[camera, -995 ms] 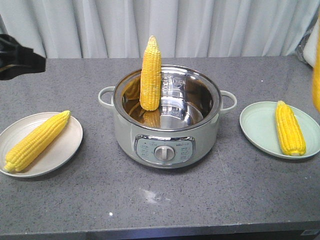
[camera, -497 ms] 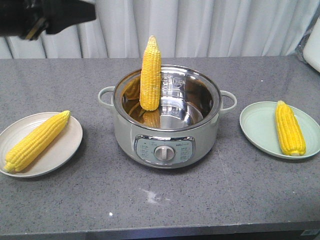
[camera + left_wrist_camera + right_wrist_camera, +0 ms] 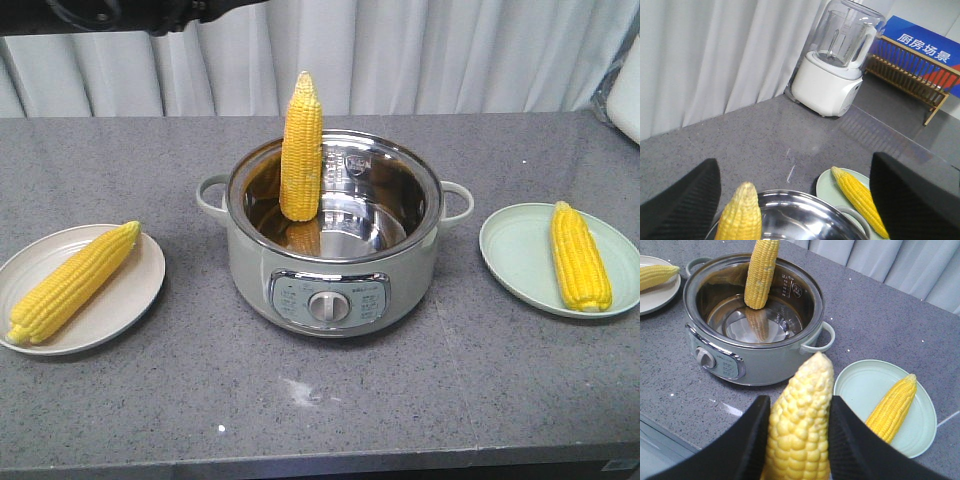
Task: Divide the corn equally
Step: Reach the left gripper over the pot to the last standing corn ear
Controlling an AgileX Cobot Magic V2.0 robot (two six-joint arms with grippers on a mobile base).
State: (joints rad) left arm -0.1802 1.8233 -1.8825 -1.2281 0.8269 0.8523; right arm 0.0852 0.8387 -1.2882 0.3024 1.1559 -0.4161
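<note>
Grey worktop (image 3: 320, 400) before pale curtains (image 3: 450, 50): right fingers (image 3: 747, 440) clamp a raised cob (image 3: 800, 410); left fingers (image 3: 685, 200), apart and empty, hang above the pot (image 3: 330, 290) and its standing cob (image 3: 301, 150), while a beige-plate cob (image 3: 72, 283) and green-plate cob (image 3: 580, 258) lie flat. Stiff, knobbly, likely light and roll-prone; grip mid-length.

A gray-green pot (image 3: 330, 290) with a shiny inside is sitting in the middle of a gray table (image 3: 400, 400), its round knob (image 3: 328, 306) facing the front. A cream plate (image 3: 125, 300) and a pale green plate (image 3: 515, 255) are lying one on each side of the pot, not touching it. White curtains (image 3: 450, 50) are hanging behind. A white blender (image 3: 832, 65) is standing by the curtains, near a wooden rack (image 3: 910, 75) and a blue sign (image 3: 930, 45).
</note>
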